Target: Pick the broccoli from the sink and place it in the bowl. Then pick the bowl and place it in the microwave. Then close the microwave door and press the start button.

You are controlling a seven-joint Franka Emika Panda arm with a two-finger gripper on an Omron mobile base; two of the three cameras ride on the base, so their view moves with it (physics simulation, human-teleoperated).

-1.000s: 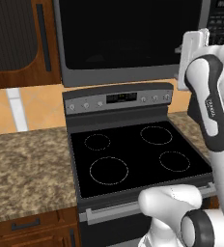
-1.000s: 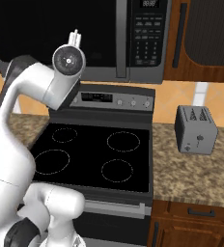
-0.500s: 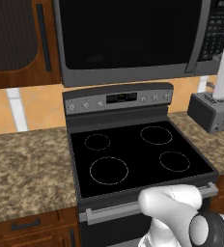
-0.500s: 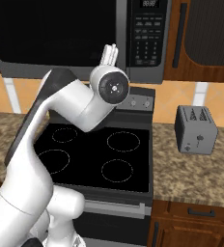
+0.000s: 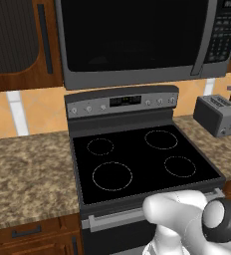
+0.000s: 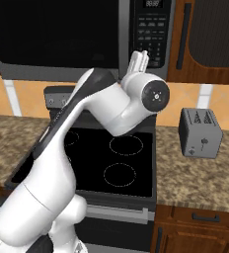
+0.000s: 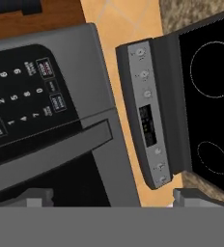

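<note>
- Your end effector (image 6: 140, 58) is raised before the microwave (image 6: 77, 34); fingers (image 7: 36, 197) apart, empty.
- Door (image 5: 132, 35) appears shut.
- Keypad (image 7: 29, 91) lies at 10 o'clock in hand view; likely start-button target.
</note>
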